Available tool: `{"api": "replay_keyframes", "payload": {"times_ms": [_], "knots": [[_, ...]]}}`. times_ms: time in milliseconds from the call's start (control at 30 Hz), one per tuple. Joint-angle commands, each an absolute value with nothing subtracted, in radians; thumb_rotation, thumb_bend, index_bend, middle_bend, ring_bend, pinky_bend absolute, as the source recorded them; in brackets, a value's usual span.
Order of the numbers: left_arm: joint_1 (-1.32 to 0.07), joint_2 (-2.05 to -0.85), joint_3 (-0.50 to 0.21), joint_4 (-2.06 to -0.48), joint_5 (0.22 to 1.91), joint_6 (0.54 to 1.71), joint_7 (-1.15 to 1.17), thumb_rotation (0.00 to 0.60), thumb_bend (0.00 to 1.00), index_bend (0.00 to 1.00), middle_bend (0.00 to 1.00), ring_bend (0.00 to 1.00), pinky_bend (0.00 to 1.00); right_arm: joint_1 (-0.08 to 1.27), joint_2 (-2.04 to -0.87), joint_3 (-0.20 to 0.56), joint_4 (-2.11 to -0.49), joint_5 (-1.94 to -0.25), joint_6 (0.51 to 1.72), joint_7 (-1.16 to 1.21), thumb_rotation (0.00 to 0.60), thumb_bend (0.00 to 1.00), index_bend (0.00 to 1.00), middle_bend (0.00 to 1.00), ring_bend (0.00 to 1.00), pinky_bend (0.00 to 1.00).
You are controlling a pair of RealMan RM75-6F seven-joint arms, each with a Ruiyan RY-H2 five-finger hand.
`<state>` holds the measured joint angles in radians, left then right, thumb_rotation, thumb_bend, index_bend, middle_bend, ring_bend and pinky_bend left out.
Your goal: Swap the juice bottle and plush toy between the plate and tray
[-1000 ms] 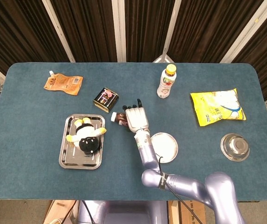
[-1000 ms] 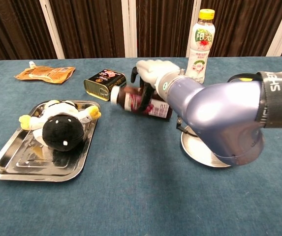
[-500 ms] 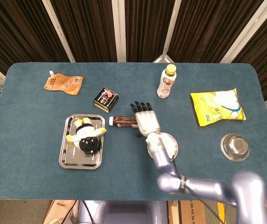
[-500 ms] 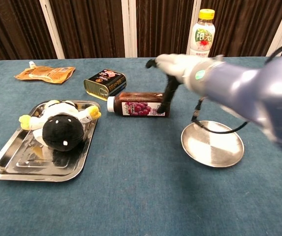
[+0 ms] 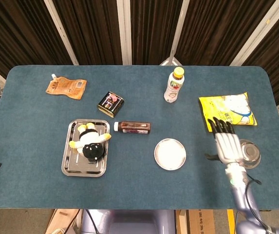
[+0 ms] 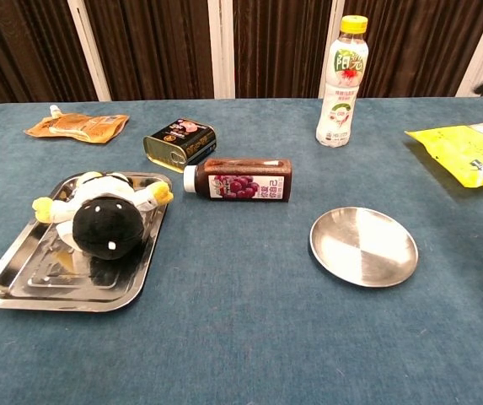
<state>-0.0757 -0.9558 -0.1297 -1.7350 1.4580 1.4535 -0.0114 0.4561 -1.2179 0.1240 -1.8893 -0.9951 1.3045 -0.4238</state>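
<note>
Dark curtains hang behind the blue table (image 5: 32,122), where the juice bottle (image 5: 132,127) lies on its side near the middle, between the tray (image 5: 71,165) and the plate (image 5: 170,154), touching neither. On the tray lies the plush toy (image 5: 90,142). Toward the right edge, the right robot hand (image 5: 227,144) hovers with fingers spread, holding nothing, partly over a steel bowl (image 5: 251,155).

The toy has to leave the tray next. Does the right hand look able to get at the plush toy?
Probably yes: the plush toy lies uncovered on the tray, and the right hand is open, though far across the table.
</note>
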Motion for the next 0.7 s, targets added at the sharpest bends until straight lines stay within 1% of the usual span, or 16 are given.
{"api": "replay_keyframes", "payload": {"times_ms": [33,200,333,433,700], "knots": [[-0.196,-0.919,-0.166,-1.788,1.424,1.296,0.041,0.600,0.06,0.16,0.00,0.00,0.02,0.345,-1.211,0.035,-1.738,-1.142,1.366,-0.258,0.600,0.03,0.04,0.00,0.00,0.00],[-0.317,-0.956,-0.197,-1.801,1.375,1.154,0.125,0.600,0.04,0.16,0.00,0.00,0.00,0.264,-1.243,-0.004,-1.597,-1.244,1.428,-0.109,0.600,0.03,0.04,0.01,0.00,0.00],[-0.400,-1.005,-0.200,-1.804,1.333,1.045,0.160,0.600,0.04,0.16,0.00,0.00,0.00,0.223,-1.261,-0.015,-1.536,-1.289,1.465,-0.060,0.600,0.02,0.05,0.01,0.00,0.00],[-0.446,-1.041,-0.192,-1.796,1.288,0.977,0.202,0.600,0.04,0.16,0.00,0.00,0.00,0.212,-1.261,-0.002,-1.526,-1.302,1.480,-0.056,0.600,0.02,0.05,0.01,0.00,0.00],[-0.538,-1.188,-0.165,-1.701,1.198,0.887,0.309,0.600,0.04,0.16,0.00,0.00,0.00,0.190,-1.252,0.018,-1.542,-1.308,1.481,-0.050,0.600,0.03,0.05,0.01,0.00,0.00]]}}
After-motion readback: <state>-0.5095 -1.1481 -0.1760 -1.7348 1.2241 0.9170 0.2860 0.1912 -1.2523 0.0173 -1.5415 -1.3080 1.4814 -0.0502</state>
